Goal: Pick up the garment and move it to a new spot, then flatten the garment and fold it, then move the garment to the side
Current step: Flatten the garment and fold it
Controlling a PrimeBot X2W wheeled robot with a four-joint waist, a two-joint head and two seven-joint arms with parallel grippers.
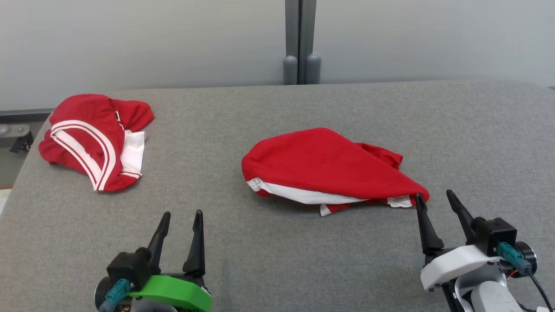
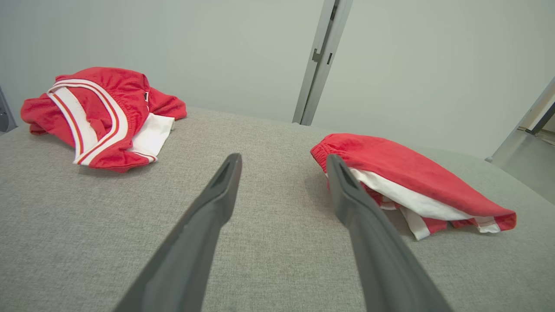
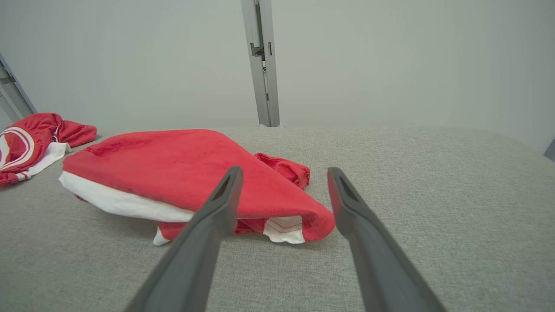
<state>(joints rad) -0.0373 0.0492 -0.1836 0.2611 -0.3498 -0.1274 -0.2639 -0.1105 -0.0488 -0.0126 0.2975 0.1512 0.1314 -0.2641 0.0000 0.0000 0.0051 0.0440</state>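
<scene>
Crumpled red fabric garment with white trim (image 1: 323,167), slumped in a loose folded-over heap, tapered corner just ahead of the right gripper (image 1: 433,194), ahead-right of the left gripper (image 1: 182,212). Second bunched red garment with white stripes (image 1: 93,141), well ahead-left of the left gripper.

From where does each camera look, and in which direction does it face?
Head view: high, looking forward and down at the grey table; left gripper lower left, right gripper lower right, both open.
Left wrist view: low over the table, looking along its own fingers between the far-left garment and the middle garment.
Right wrist view: low, facing the middle garment's corner between its own fingers.
All three share both garments and the grey post.
</scene>
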